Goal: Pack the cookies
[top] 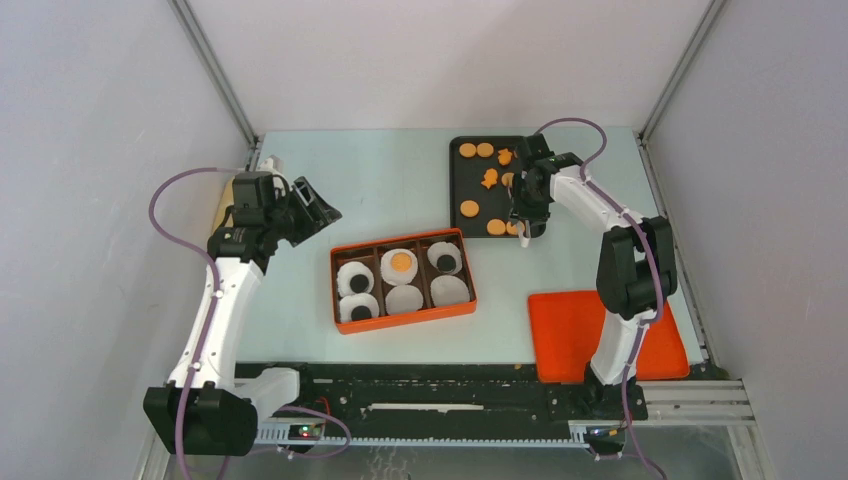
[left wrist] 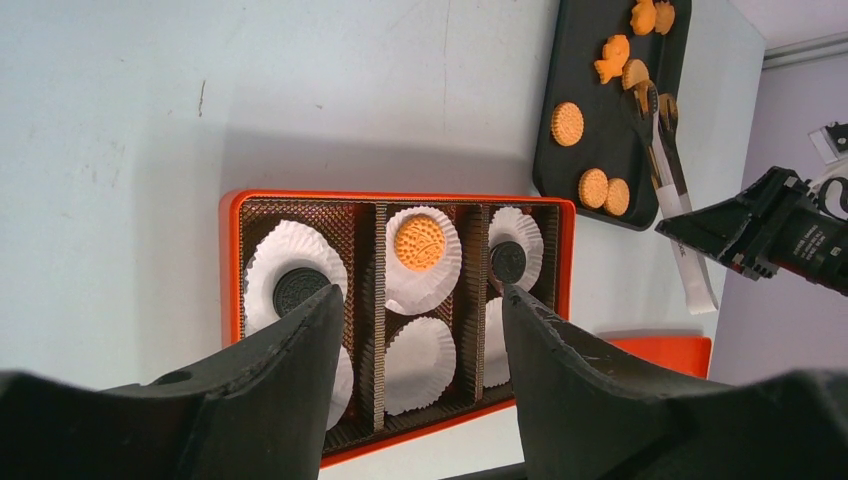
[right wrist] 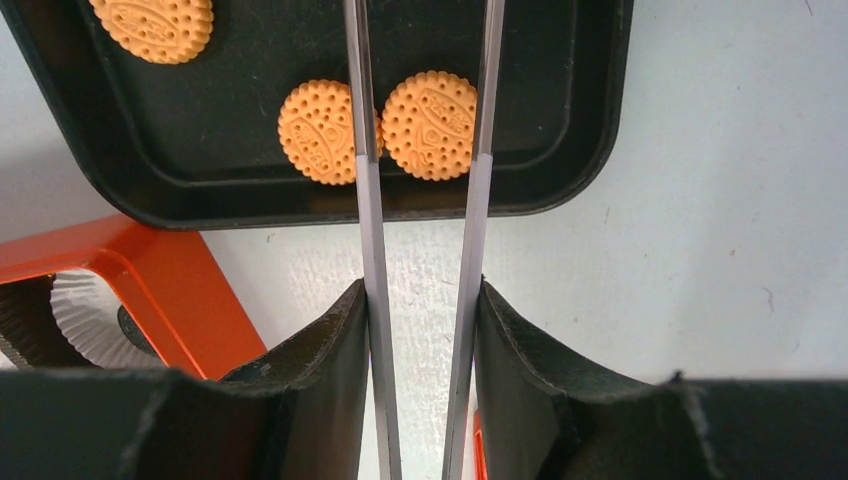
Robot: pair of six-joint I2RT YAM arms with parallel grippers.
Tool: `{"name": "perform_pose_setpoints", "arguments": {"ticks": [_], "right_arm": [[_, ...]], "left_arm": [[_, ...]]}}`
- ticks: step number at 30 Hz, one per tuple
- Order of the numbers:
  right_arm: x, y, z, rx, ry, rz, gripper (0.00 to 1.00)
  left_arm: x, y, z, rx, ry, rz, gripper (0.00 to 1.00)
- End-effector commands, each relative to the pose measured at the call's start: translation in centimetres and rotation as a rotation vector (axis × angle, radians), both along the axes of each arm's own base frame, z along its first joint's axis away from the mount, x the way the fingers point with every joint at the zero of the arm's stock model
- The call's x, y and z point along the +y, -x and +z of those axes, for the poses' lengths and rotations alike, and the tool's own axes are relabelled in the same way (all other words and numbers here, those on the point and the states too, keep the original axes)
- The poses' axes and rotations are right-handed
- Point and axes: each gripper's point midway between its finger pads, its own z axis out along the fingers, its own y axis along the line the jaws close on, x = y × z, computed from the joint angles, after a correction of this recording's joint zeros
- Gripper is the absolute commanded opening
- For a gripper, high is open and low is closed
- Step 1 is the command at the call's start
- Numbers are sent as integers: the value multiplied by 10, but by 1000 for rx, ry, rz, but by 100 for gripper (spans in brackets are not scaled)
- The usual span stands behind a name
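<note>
Flanking the orange box (top: 402,318): black tray (top: 458,182) of cookies (top: 469,209), orange lid (top: 570,335).

Pale green table top (top: 390,190) carries three things: black rectangular cookie tray (top: 462,180) far right of centre, orange compartmented box (top: 402,279) at centre, flat orange lid (top: 566,335) near right, apart from the box.

No writing can be read anywhere. The orange cookies (right wrist: 430,124) on the black tray (right wrist: 250,190) carry pressed patterns and what may be letters, too small and blurred to make out. One black cookie (left wrist: 298,291) in the orange box (left wrist: 231,235) has an embossed face, also unreadable. A dark part at the right edge of the left wrist view bears faint white marks (left wrist: 812,243), illegible.
</note>
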Motion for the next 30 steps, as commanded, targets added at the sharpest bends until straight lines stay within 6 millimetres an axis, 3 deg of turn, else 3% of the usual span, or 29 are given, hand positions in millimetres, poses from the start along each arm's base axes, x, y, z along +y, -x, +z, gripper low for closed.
{"name": "perform_pose_setpoints", "arguments": {"ticks": [1, 8, 17, 23, 25, 30], "right_arm": [[8, -27, 23, -88, -46, -5, 45], [18, -38, 27, -92, -89, 9, 47], [3, -51, 12, -59, -33, -47, 48], [7, -59, 4, -28, -38, -42, 47], [8, -60, 3, -27, -43, -43, 43], [11, -59, 19, -73, -74, -34, 20]], "left_arm": [[0, -3, 10, -38, 5, -7, 65], [0, -2, 7, -29, 3, -5, 64], [-1, -2, 2, -25, 10, -13, 64], [-3, -3, 0, -19, 18, -19, 64], [-3, -3, -1, -17, 16, -16, 64], [-4, -4, -1, -14, 20, -23, 64]]}}
